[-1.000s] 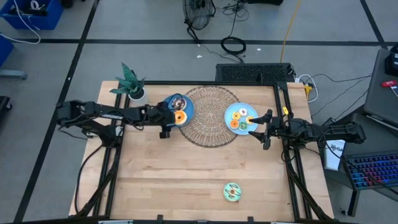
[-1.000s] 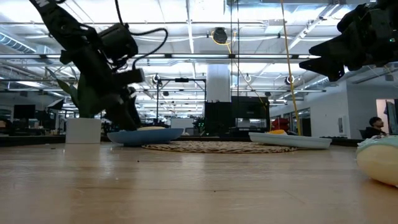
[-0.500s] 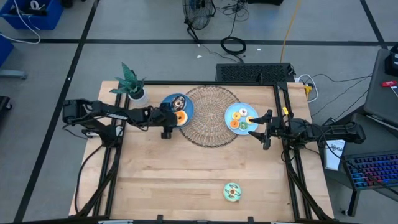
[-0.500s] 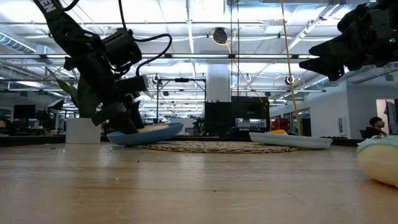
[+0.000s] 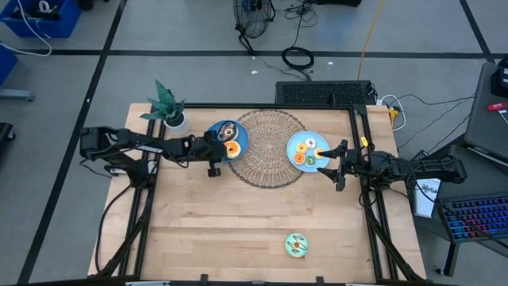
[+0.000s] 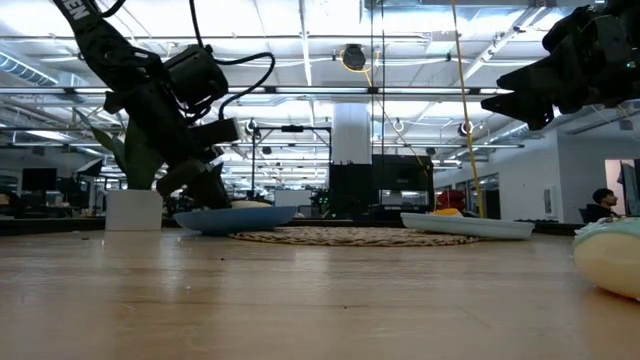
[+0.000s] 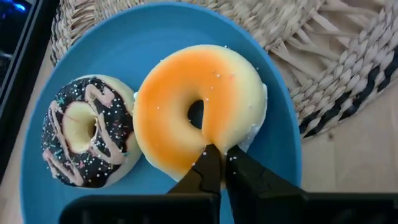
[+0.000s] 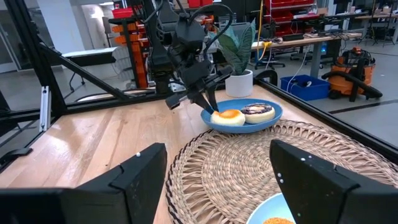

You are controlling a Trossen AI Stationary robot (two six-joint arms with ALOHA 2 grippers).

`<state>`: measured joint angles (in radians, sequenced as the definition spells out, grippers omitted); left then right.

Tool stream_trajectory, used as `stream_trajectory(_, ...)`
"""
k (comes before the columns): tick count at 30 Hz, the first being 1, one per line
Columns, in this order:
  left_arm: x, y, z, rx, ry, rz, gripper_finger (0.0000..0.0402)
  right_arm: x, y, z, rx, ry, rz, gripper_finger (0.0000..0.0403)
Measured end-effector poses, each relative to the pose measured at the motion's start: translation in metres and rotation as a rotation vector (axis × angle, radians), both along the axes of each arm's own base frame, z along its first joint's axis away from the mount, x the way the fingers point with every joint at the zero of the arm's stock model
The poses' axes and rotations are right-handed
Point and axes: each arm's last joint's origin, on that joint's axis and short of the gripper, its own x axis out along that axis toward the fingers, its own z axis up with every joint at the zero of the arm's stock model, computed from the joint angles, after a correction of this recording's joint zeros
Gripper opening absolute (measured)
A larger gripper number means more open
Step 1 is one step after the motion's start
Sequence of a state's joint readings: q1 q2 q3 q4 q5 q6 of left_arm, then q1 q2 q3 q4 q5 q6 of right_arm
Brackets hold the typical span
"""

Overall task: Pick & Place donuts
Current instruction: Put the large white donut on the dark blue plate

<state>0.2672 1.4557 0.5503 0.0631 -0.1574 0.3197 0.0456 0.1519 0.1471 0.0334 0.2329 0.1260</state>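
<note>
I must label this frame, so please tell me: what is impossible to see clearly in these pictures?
- Left gripper: left wrist view, fingertips nearly together at the orange donut; grip unclear.
- Green donut: low view, cut by the edge.
- Small donuts on the right plate: high view, too small to count.

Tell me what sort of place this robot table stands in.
Probably an industrial lab or workshop: bare ceiling trusses with strip lights, red parts-bin racks, and a shop vacuum beyond the table.

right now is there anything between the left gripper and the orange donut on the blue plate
Nothing visible. The left gripper has its fingers nearly together right at the edge of the orange donut on the blue plate. The chocolate donut lies beside it, off the line of approach.
</note>
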Motion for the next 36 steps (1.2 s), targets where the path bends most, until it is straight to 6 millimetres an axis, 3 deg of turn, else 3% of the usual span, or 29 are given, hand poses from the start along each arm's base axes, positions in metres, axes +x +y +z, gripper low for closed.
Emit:
stream_trajectory(7,-0.004,-0.002,0.017,-0.128,-0.128,0.067,0.0025,0.000,0.000,0.000,0.000,0.001,0.000,0.0271)
stream_trajectory(11,-0.013,0.001,0.032,-0.286,-0.223,0.153,0.0008,0.000,0.000,0.000,0.000,0.003,0.000,0.0270)
stream_trajectory(16,-0.029,0.011,0.047,-0.462,-0.305,0.316,0.0013,0.000,0.000,0.000,0.000,0.004,0.000,0.0273)
stream_trajectory(22,-0.048,0.029,0.049,-0.813,-0.335,0.512,0.0010,0.000,0.000,0.000,0.003,0.004,0.000,0.0273)
stream_trajectory(28,-0.060,0.043,0.051,-1.160,-0.346,0.512,0.0006,0.000,0.000,0.000,0.004,0.004,0.002,0.0272)
stream_trajectory(36,-0.074,0.057,0.050,-1.276,-0.367,0.565,0.0006,0.000,0.000,0.000,0.033,-0.002,0.000,0.0271)
